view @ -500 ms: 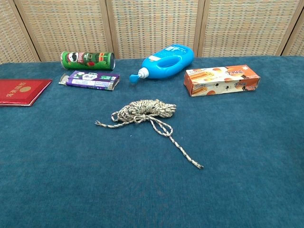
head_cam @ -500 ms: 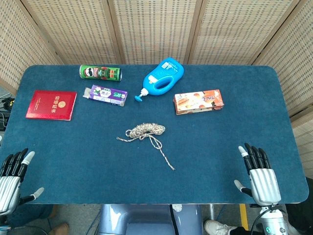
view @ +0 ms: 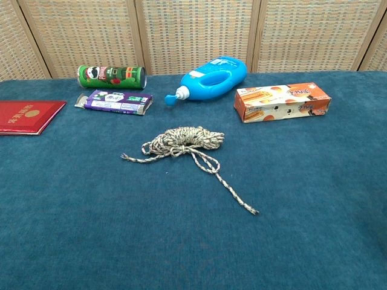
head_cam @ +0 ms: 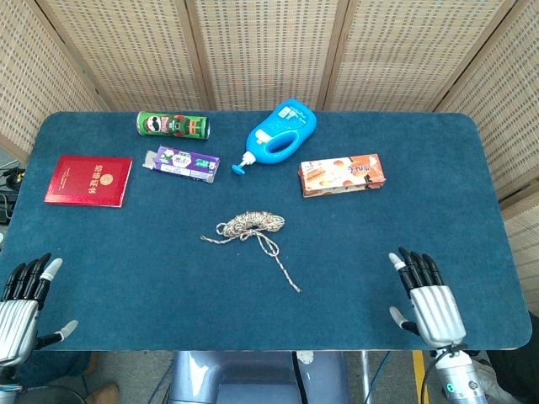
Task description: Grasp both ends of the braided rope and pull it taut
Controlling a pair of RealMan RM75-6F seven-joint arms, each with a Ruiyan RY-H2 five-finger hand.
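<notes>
The braided rope (head_cam: 251,225) lies bundled at the table's middle, also in the chest view (view: 184,141). One loose end (head_cam: 206,239) points left, the other end (head_cam: 295,288) trails toward the front right. My left hand (head_cam: 21,303) hovers at the front left corner, fingers spread, holding nothing. My right hand (head_cam: 429,296) is at the front right edge, fingers spread and empty, well to the right of the rope's trailing end. Neither hand shows in the chest view.
Along the back sit a green can (head_cam: 173,125), a purple packet (head_cam: 184,162), a blue bottle (head_cam: 281,132), an orange box (head_cam: 342,173) and a red booklet (head_cam: 88,180). The blue table (head_cam: 379,244) ends beneath my hands.
My right hand has moved left and slightly forward over the table edge. The left hand and the rope stay about as they were.
</notes>
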